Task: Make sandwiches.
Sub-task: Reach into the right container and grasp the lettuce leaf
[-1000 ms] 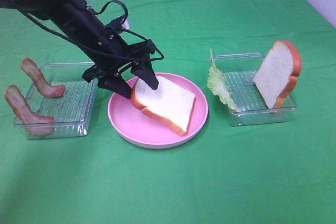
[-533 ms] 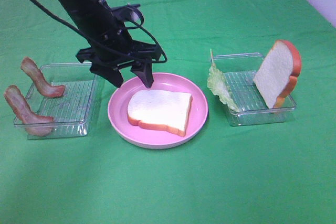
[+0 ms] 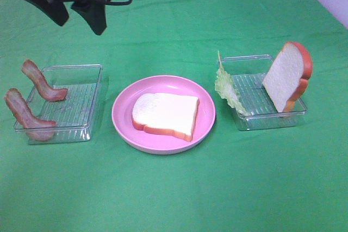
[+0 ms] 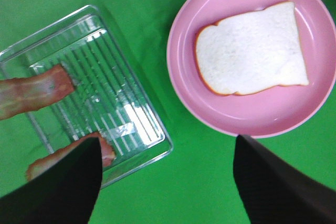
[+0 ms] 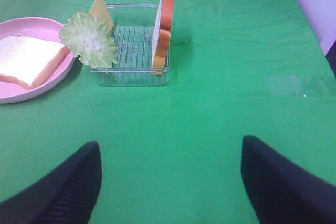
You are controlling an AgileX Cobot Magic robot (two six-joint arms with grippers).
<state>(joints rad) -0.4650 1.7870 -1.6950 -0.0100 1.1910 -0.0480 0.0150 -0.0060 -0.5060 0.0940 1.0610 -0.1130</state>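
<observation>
In the high view, a round pink plastic plate point(image 3: 207, 113) is sitting in the middle of the green cloth point(image 3: 174, 194). A flat white bread slice with orange-brown crust point(image 3: 166, 115) is lying on it. At 9 o'clock from the plate, a clear plastic tray point(image 3: 76, 107) is carrying two reddish-brown bacon strips point(image 3: 41, 82), which are arching over its rim on the side away from the plate. At 3 o'clock, a second clear tray point(image 3: 253, 101) is holding a pale green lettuce leaf point(image 3: 228, 91) leaning at its plate-side wall. A second bread slice point(image 3: 288, 77) is standing tilted on edge at the opposite wall. The black left gripper point(image 3: 80, 25) is hovering at 11 o'clock, well apart from the plate, its fingers spread and grasping nothing.

In the left wrist view, the two dark fingers point(image 4: 63, 187) are standing wide apart, with cloth, plate rim and a corner of the bacon tray between them. The flat slice is resting inside the plate, and the bacon tray is lying just beside it.

In the right wrist view, the right gripper point(image 5: 170, 145) is hanging over bare cloth, its fingers released and empty. A thin yellow cheese piece point(image 5: 101, 9) is standing just beside the lettuce leaf at the plate-side end of that tray.
</observation>
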